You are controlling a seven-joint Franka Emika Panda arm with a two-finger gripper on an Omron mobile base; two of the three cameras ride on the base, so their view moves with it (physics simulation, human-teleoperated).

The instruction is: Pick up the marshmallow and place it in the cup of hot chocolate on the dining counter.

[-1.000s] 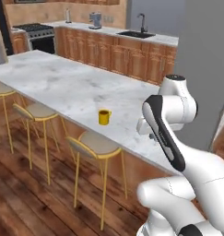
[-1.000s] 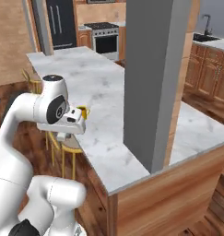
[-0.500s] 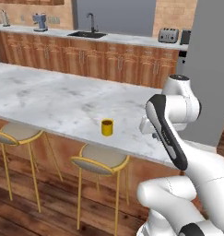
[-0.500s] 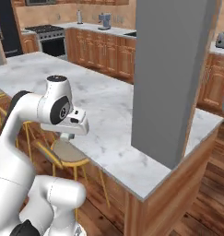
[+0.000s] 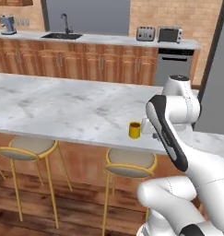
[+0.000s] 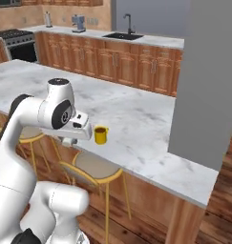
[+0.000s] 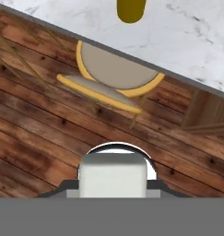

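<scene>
An off-white marshmallow (image 7: 113, 176) sits low in the hand view, and my gripper (image 7: 113, 188) is shut on it with dark tips at either side. The yellow-orange cup of hot chocolate (image 5: 134, 130) (image 6: 100, 135) stands near the front edge of the dining counter (image 5: 62, 108) (image 6: 141, 119). In the hand view the cup (image 7: 131, 9) is cut off at the top, on the marble counter (image 7: 191, 41). My gripper (image 6: 68, 141) hangs just off the counter's front edge, short of the cup and over the floor.
Gold-framed stools (image 5: 131, 162) (image 5: 26, 147) (image 6: 92, 167) (image 7: 114, 69) line the counter's front over a wooden floor. A grey pillar (image 6: 210, 81) rises from the counter's right end. Wooden cabinets with a sink (image 5: 62, 36) and a toaster (image 5: 145, 33) run along the back wall.
The base has driven and turned, so the whole scene has shifted; the cup now sits close in front of the arm. The arm's pose looks the same.
</scene>
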